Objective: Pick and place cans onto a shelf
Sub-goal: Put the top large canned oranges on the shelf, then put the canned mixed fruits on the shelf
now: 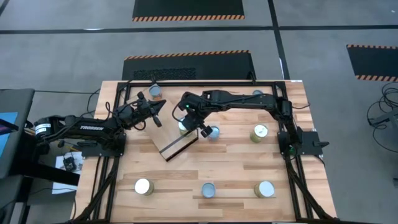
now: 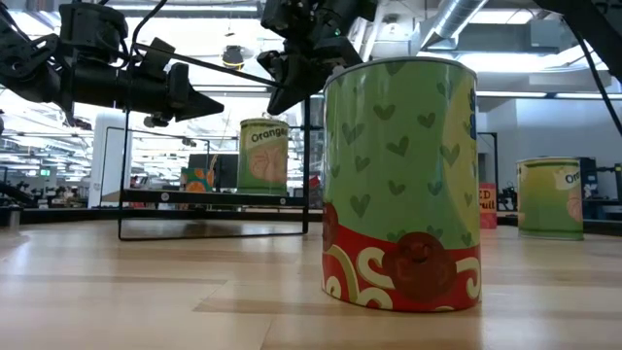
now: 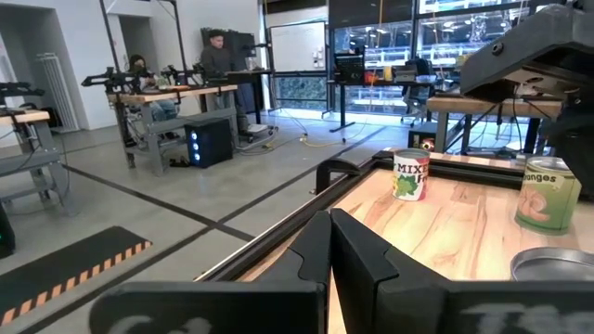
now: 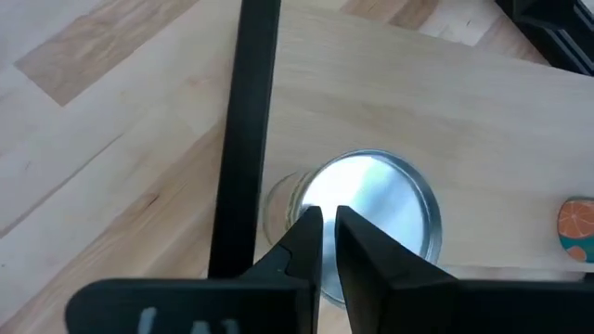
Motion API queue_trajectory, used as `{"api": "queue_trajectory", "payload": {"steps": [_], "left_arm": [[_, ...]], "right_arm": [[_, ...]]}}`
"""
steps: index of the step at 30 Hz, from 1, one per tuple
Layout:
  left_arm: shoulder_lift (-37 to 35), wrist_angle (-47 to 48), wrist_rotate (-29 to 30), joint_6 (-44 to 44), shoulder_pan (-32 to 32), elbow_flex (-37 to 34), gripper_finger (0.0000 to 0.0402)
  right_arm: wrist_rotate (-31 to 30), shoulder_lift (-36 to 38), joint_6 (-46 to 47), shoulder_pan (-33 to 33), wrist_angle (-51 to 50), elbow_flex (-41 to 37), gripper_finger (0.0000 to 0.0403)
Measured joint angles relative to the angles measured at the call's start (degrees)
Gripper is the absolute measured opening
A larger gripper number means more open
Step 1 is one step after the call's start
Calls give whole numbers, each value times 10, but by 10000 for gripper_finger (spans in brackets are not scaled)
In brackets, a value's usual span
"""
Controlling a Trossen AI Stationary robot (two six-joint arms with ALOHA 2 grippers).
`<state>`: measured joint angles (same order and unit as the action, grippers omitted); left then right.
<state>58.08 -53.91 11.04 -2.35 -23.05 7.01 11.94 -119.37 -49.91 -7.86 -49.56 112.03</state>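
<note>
a green-and-red can (image 2: 400, 185) stands on the slatted wooden table (image 2: 146, 292); the left hand's fingers pressed together, workshop benches behind.

A robotics lab or workshop — grey concrete floor (image 1: 74, 56) with hazard-striped mats (image 1: 188, 9). Beyond the table stand workbenches (image 3: 176, 97) with more arms, people seated there, exposed ceiling ducts (image 2: 457, 19).

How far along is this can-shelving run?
Done: two cans stand on the shelf. In hand: nothing. The right gripper hovers part open above one of those cans, and the left gripper waits shut. Left: table cans, including a row's left can, middle can and right can.
</note>
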Motion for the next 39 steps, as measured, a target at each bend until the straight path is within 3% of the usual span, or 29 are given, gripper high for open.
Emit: {"api": "queue_trajectory", "payload": {"steps": [6, 11, 16, 19, 26, 30, 34, 39], "left_arm": [[0, 0, 0, 0, 0, 0, 0], [0, 6, 0, -6, 0, 0, 0], [0, 6, -11, -7, 0, 0, 0], [0, 6, -17, -9, 0, 0, 0], [0, 7, -17, -9, 0, 0, 0], [0, 7, -17, -9, 0, 0, 0], [0, 9, -17, -9, 0, 0, 0], [0, 9, -18, -5, 0, 0, 0]], "right_arm": [[-4, 2, -1, 0, 34, 0, 51], [-42, 46, 3, -1, 8, 1, 12], [-40, 81, 57, -17, -24, -18, 6], [-40, 120, 73, -25, 8, -91, 5], [-42, 252, 154, -27, 260, -352, 4], [-45, 329, 226, -30, 346, -455, 4], [-49, 391, 287, -30, 346, -508, 4], [-97, 443, 339, -61, 237, -538, 7]]}}
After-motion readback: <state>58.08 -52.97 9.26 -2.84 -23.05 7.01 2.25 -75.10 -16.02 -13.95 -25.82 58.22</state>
